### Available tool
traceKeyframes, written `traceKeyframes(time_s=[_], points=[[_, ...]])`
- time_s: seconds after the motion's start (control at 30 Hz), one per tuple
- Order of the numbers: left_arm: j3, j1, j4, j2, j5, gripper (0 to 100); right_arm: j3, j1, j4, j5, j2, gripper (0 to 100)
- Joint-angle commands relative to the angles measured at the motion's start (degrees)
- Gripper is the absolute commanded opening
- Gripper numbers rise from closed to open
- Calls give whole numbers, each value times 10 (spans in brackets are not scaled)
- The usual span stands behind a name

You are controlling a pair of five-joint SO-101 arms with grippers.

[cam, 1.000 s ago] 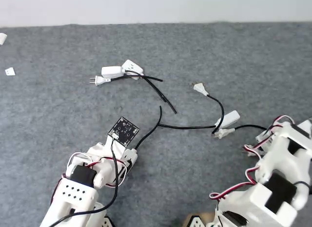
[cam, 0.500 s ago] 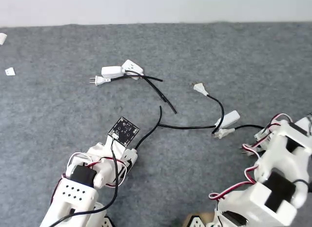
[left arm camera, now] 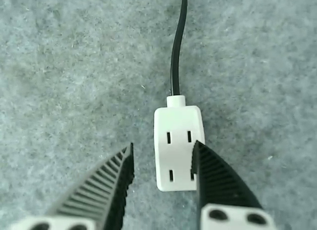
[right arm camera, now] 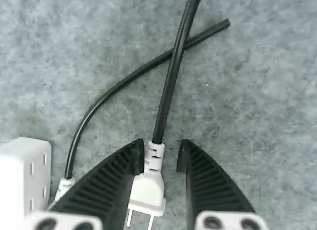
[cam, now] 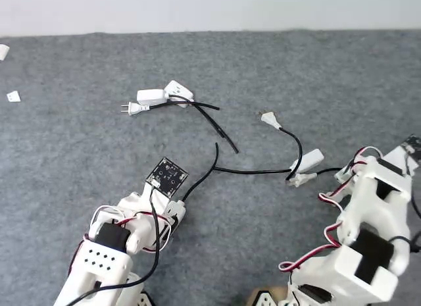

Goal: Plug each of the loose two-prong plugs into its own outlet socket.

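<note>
Shifted since a second ago, the right arm (cam: pixel 368 233) now has its wrist end farther up the table (cam: pixel 79 161) in the high view. The left arm (cam: pixel 125 243) and all the cords lie as before.

A plug (right arm camera: pixel 147 188) lies flat on the table between the fingers of the right tool (right arm camera: pixel 161 146), prongs toward the wrist and running off the frame edge. The tool is open: one finger is right at the plug's neck, the other stands apart from it. The plug's black cord (right arm camera: pixel 171 76) runs away from the tool and crosses a thin cord (right arm camera: pixel 124 81) that ends in a cut tip. Beside the tool lies a white block (right arm camera: pixel 22 173) with slots, cut off by the frame edge. A small plug (right arm camera: pixel 62 188) is just beside it, and I cannot tell if they touch.

A socket (left arm camera: pixel 174 126) lies face up with two pairs of slots, its near end between the fingers of the left tool (left arm camera: pixel 163 148). That tool is open too: one finger overlaps the socket's edge, the other is apart, with bare table between. The socket cord (left arm camera: pixel 177 52) leads straight away.

In the high view the right tool is hidden under its arm, the left one only partly. Farther off lie a far plug (cam: pixel 133 108) and a mid plug (cam: pixel 268 120).
</note>
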Motion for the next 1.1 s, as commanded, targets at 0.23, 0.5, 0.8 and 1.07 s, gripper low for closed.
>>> traceKeyframes(time_s=[0.23,0.5,0.8,1.07], points=[[-7,0,5,-8,-4,181,-47,-8,37,4,-2,94],[-7,1,15,-8,-29,181,-45,-33,55,-61,-1,98],[-7,1,17,-8,-30,181,-98,-9,73,-63,73,94],[-7,1,17,-8,-31,181,-161,-3,120,-63,109,94]])
